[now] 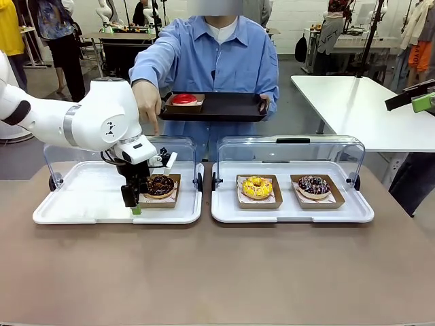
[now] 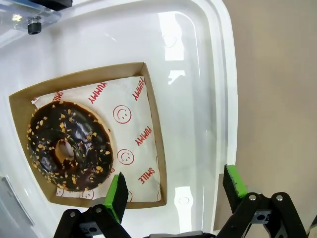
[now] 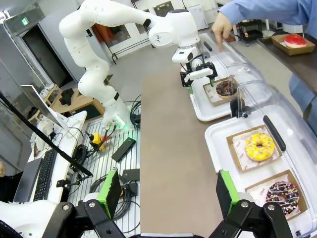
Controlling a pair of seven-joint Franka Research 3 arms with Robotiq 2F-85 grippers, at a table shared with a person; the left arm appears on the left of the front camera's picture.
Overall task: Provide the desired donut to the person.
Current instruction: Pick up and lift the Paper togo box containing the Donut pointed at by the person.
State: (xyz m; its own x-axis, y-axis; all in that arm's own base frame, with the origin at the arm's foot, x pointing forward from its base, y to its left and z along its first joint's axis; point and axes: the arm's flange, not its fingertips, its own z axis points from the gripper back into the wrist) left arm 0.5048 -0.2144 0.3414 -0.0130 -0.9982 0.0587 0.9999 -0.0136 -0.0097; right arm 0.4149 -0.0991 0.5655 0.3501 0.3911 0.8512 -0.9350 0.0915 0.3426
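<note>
Donut [image 2: 69,146]: soft, light, glaze smears easily; my left gripper [image 2: 176,186], spread wide, should pinch its stiff box [image 2: 153,124] rim at 4 o'clock.

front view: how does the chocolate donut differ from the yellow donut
The chocolate donut has nut bits and sits alone in the left tray; the yellow donut shares the right tray with a sprinkled donut. The person's hand points at the chocolate donut and the left gripper hangs open by its box; the yellow donut has neither. Both lie in brown paper-lined boxes.
</note>
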